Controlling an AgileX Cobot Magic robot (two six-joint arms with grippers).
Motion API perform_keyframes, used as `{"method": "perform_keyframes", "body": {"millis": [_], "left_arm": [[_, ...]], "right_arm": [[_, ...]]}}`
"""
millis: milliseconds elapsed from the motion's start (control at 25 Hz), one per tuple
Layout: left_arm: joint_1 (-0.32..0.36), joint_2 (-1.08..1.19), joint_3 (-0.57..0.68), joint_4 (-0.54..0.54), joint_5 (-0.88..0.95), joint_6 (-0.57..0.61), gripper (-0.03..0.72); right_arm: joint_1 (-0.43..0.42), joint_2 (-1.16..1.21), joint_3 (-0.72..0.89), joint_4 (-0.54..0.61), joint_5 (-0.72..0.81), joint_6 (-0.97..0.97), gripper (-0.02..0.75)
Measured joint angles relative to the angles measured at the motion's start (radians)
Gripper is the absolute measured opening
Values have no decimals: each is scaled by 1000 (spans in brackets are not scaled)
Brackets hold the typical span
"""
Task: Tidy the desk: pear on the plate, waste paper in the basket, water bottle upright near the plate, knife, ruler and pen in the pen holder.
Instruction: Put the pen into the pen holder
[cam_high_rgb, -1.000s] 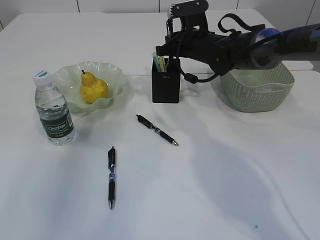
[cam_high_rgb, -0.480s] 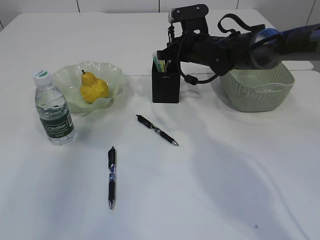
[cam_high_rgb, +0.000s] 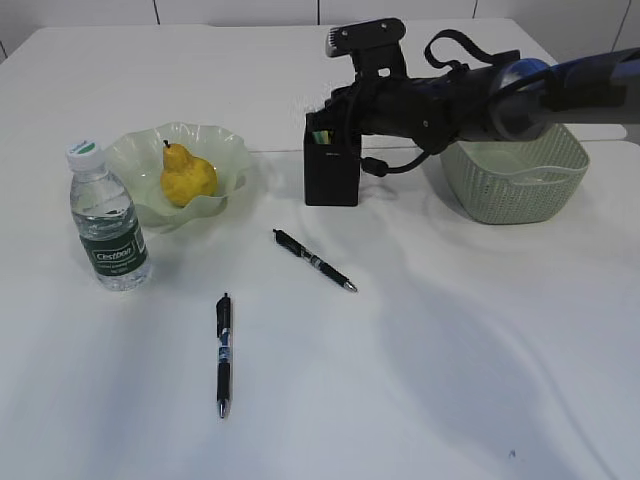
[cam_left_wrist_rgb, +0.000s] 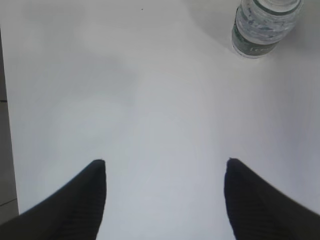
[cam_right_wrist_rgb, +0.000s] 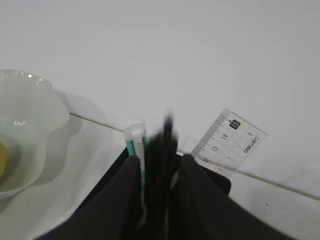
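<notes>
Right gripper (cam_high_rgb: 335, 120), your nearer hand: directly over pen holder (cam_high_rgb: 331, 175), a blurred dark pen upright between its jaws, grip or release undeterminable.

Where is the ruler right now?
In the right wrist view the ruler stands in the pen holder, right of the right tool; that holder sits between plate and basket.

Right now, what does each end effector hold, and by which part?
Left end effector: nothing. Right end effector: blurred dark pen between its fingers over the pen holder; grip cannot be told.
</notes>
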Motion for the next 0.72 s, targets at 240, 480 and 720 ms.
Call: {"method": "perform_keyframes", "body": {"millis": [240,480,720], "left_arm": [[0,0,0,0,0,0,520],[0,0,0,0,0,0,520],[0,0,0,0,0,0,520]], "right_arm": [[0,0,-40,0,122,20,291],[0,-24,-147,37,337,26,294],[5,-67,-295,109,605,-48,295]]}}
